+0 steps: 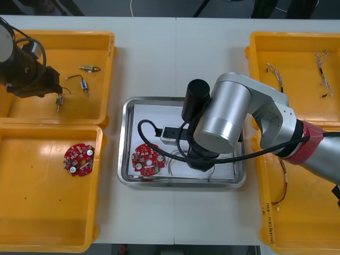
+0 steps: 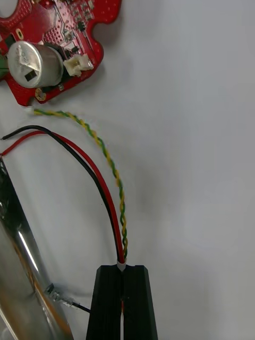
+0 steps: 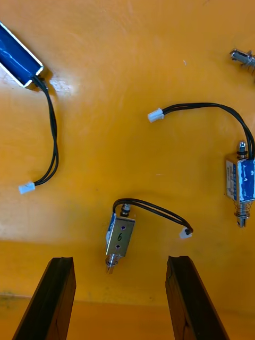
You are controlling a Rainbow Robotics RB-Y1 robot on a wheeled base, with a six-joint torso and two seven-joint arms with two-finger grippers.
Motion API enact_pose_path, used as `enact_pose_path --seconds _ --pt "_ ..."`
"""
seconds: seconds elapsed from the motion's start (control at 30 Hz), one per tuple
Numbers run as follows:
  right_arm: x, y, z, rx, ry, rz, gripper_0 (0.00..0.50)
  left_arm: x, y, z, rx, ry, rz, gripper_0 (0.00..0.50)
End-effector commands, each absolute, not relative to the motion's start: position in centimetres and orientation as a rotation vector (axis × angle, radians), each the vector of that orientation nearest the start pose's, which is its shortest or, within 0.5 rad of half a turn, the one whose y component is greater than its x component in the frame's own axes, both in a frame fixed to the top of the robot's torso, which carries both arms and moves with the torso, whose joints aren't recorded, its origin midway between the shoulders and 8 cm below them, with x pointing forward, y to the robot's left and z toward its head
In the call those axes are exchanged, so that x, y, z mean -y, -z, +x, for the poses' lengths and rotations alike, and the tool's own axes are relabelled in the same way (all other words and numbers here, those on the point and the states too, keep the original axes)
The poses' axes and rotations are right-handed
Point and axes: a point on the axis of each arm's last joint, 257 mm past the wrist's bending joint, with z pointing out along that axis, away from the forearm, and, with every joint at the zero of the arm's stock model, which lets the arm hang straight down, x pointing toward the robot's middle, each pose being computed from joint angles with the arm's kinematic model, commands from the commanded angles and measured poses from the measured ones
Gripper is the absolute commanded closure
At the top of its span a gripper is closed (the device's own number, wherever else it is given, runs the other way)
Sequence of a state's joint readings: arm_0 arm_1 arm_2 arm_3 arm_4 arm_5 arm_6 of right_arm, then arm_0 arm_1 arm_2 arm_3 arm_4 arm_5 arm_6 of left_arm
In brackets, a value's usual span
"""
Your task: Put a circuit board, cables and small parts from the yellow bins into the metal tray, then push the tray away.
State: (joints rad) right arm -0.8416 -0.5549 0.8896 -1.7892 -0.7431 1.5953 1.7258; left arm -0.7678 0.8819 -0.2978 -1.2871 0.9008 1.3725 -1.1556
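Pinching cables [image 2: 116, 175], R hand [image 2: 123, 272] hidden under arm [image 1: 223, 117] in front view, L hand [image 3: 120, 260] wide

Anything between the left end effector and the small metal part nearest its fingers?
Nothing visible. The left end effector hangs open over the yellow bin, the small metal part bare beyond it. The right end effector grips cables in the tray.

My right arm [image 1: 223, 114]: I see fat silver barrel joint, glossy, pale grey link behind, red band [image 1: 304, 149] further back, black cylinder [image 1: 197, 95] on top, black cable [image 1: 140, 130] looped alongside. My left arm [image 1: 26, 71]: dark housing, black cables [image 1: 37, 48] coiled over it. Matte black, flat, square-tipped bars: right fingers [image 2: 109, 303], left fingers [image 3: 56, 297].
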Motion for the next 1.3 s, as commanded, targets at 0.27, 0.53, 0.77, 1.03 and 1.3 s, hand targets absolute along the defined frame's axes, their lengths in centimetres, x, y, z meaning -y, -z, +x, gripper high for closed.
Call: enact_pose_path --seconds 0.27,0.53,0.77,1.03,1.3 --pt "7.1 30.6 41.2 -2.259 0.229 -1.778 0.500 -35.0 21.0 56.5 -2.620 0.008 -0.022 0.000" --pt "7.2 30.5 41.5 -2.249 0.250 -1.776 0.500 -35.3 22.0 56.4 -2.611 0.006 -0.017 0.000" --pt "7.0 29.5 42.1 -2.228 0.266 -1.756 0.000 -35.2 22.4 56.7 -2.595 -0.009 -0.004 0.000" --pt "6.6 28.1 41.8 -2.217 0.239 -1.748 0.000 -35.2 22.7 56.9 -2.590 -0.017 0.001 0.000" --pt "6.8 27.4 41.4 -2.211 0.244 -1.754 0.000 -35.4 23.1 57.1 -2.583 -0.027 -0.002 0.000"
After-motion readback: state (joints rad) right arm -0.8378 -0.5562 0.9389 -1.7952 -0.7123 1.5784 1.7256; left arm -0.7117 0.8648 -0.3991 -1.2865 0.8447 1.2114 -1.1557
